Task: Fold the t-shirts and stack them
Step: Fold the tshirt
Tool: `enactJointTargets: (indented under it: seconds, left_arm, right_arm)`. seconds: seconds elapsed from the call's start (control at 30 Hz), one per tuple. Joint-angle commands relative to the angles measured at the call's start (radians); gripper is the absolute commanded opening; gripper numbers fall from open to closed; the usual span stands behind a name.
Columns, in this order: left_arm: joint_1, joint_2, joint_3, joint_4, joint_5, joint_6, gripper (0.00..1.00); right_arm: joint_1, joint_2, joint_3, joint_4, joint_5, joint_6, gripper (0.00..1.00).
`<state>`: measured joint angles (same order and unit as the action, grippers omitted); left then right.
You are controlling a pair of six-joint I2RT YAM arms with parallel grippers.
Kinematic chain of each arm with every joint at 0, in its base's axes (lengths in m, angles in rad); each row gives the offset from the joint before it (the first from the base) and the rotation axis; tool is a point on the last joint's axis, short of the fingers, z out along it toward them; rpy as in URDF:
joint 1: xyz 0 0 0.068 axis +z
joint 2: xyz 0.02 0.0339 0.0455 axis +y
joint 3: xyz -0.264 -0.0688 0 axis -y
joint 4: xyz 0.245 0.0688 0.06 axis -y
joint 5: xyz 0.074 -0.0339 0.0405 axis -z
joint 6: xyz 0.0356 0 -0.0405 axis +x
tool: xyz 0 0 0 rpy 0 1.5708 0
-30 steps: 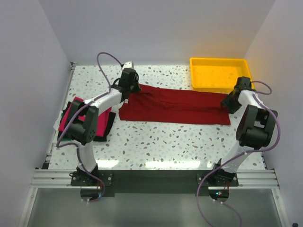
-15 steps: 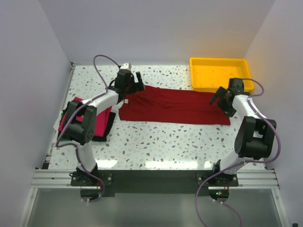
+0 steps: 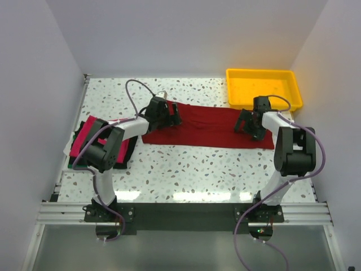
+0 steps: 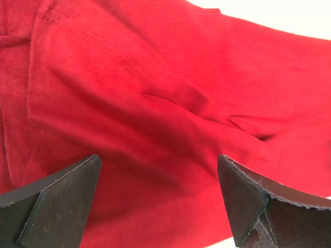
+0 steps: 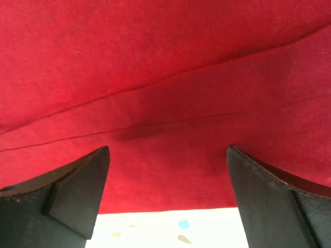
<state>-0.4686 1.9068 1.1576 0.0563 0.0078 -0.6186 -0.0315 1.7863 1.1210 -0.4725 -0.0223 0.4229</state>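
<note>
Speckled tbl [image 3: 186,164] w/ crimson shirt [image 3: 206,127]: long creased cloth rectangle.

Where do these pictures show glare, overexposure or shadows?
Left wrist view: table behind the crimson t-shirt washed out white. Right wrist view: soft shadow on the cloth. Top external view: even light, glare strips along the table's near edge.

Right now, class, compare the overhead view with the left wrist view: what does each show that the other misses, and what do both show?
Only overhead: the yellow tray, the pink shirt at the left, the right gripper. Only left wrist: a small raised wrinkle in the cloth. Both: the crimson shirt beneath the open left gripper.
</note>
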Motion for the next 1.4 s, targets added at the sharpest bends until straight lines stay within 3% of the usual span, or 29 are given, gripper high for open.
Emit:
enactJointTargets:
  seconds: [0.0,0.1,0.33,0.43,0.57,0.7,0.83,0.93,1.17,1.37]
  left_arm:
    - [0.024,0.066,0.071,-0.001,-0.005,-0.015,1.0]
    - [0.042,0.112,0.093,-0.007,-0.019,-0.012,1.0]
    - [0.074,0.216,0.175,0.031,0.001,0.011,1.0]
    - [0.088,0.314,0.281,0.047,0.076,0.033,1.0]
    - [0.093,0.447,0.462,0.039,0.099,0.03,1.0]
    - [0.094,0.549,0.629,0.002,0.069,0.016,1.0]
    - [0.096,0.696,0.842,-0.001,0.112,0.005,1.0]
    - [0.096,0.77,0.905,0.032,0.159,-0.029,1.0]
    - [0.097,0.825,0.944,0.145,0.259,-0.136,1.0]
    - [0.097,0.746,0.901,0.14,0.204,-0.1,1.0]
  right_arm:
    - [0.013,0.005,-0.079,0.037,-0.047,0.023,0.98]
    - [0.027,-0.024,-0.183,0.049,-0.067,0.06,0.98]
    - [0.202,-0.223,-0.404,0.02,-0.129,0.152,0.99]
    - [0.304,-0.283,-0.512,0.07,-0.226,0.232,0.98]
    - [0.563,-0.295,-0.553,0.115,-0.271,0.355,0.99]
    - [0.775,-0.251,-0.485,0.117,-0.272,0.432,0.99]
    - [0.918,-0.174,-0.33,0.051,-0.278,0.353,0.99]
    - [1.01,-0.114,-0.244,0.031,-0.283,0.32,0.99]
    - [1.101,-0.013,-0.106,0.005,-0.275,0.272,0.99]
    - [1.102,-0.08,-0.033,0.002,-0.193,0.258,0.99]
